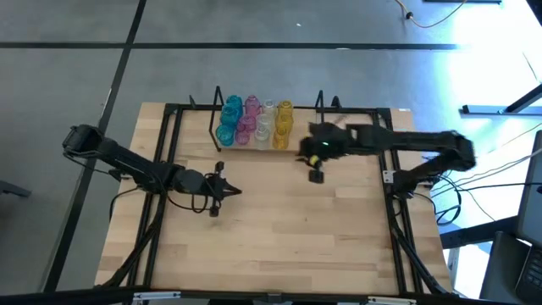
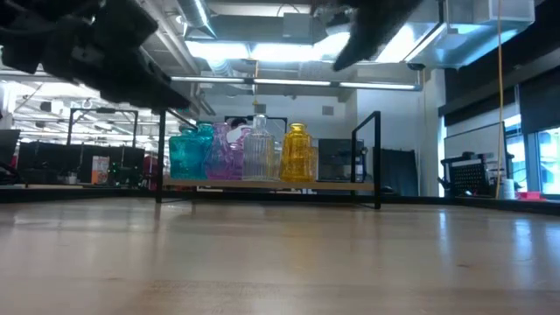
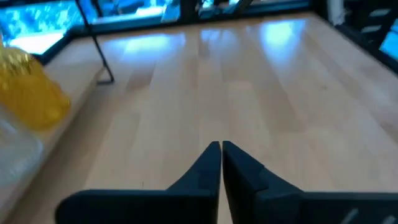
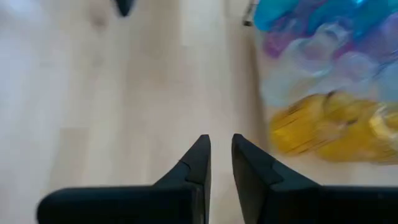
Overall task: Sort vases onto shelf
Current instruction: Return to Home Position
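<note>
Now, your vases point(image 1: 254, 123) stand on the shelf point(image 2: 337, 185) at the bench's point(image 1: 296, 246) far edge, teal at left through yellow at right. They are ribbed, translucent glass, likely light, slick and brittle, so grip one gently round the body. Your left hand point(image 3: 221, 146) is pressed together; your right hand point(image 4: 217, 140) is slightly parted, empty.

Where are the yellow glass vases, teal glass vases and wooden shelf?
Yellow glass vases point(image 2: 297, 153), low view, front body.
Teal glass vases point(image 2: 189, 156), low view, front body.
Wooden plank shelf point(image 2: 337, 185), low view, bare plank.
</note>
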Robot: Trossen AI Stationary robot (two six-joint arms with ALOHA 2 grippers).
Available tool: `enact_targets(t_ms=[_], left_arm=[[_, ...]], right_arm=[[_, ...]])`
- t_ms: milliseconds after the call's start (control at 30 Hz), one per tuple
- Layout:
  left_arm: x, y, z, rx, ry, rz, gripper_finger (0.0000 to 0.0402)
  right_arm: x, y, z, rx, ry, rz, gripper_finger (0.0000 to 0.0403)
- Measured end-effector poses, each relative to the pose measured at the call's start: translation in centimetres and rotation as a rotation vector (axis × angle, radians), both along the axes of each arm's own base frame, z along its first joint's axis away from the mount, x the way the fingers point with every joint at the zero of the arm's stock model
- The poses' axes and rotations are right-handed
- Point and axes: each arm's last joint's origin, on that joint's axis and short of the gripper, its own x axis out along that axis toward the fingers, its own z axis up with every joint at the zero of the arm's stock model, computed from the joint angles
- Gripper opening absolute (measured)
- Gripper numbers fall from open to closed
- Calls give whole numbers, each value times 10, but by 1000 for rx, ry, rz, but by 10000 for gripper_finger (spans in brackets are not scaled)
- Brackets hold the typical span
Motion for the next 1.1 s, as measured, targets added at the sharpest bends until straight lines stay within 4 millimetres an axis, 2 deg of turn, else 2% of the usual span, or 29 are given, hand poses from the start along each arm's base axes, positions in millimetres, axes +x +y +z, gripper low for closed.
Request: enact_targets(t_ms=[233, 500, 733, 900, 1100], left_arm=[[-14, 18, 19, 13, -82, -21, 3], [-50, 32, 1, -23, -185, 21, 2], [-73, 41, -11, -53, -279, 86, 2], [-81, 44, 0, -29, -375, 124, 2], [-95, 53, 10, 27, -483, 381, 2]], right_arm=[[-63, 8, -36, 96, -163, 28, 4], [-116, 16, -77, 164, -416, 69, 2], [-141, 19, -97, 161, -619, 99, 3], [-154, 20, -105, 155, -680, 105, 2], [-172, 20, -118, 175, -751, 21, 1]])
